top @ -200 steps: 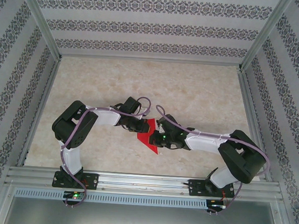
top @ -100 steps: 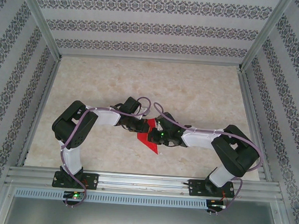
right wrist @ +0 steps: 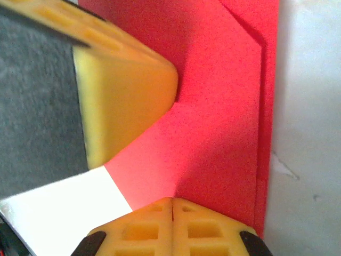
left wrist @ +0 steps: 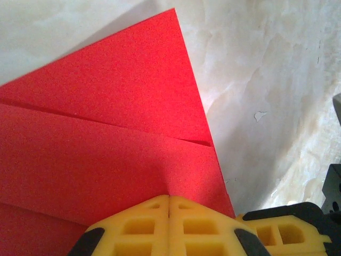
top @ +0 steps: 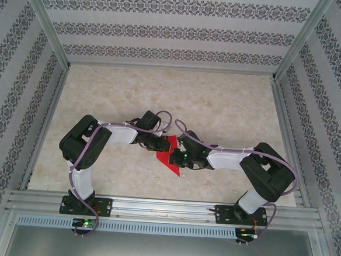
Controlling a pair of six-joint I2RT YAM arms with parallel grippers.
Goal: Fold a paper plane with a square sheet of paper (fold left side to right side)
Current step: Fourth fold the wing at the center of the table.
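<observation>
On the marbled desk [top: 219, 102], the closed left claw [left wrist: 169, 204] and closed right claw [right wrist: 173, 205] press the red paper [left wrist: 106, 133] down, likely setting creases.

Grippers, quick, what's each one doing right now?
Left gripper: shut, tips on the red paper.
Right gripper: shut, tips on the same paper.

Striped enclosure around a pale beige, marble-patterned tabletop [top: 230, 109].
White walls with dark ornamental stripes [top: 177, 32] stand on three sides; slanting silver aluminium posts [top: 45, 22] mark the corners, and a ribbed silver aluminium rail [top: 165, 209] lines the near edge.
</observation>
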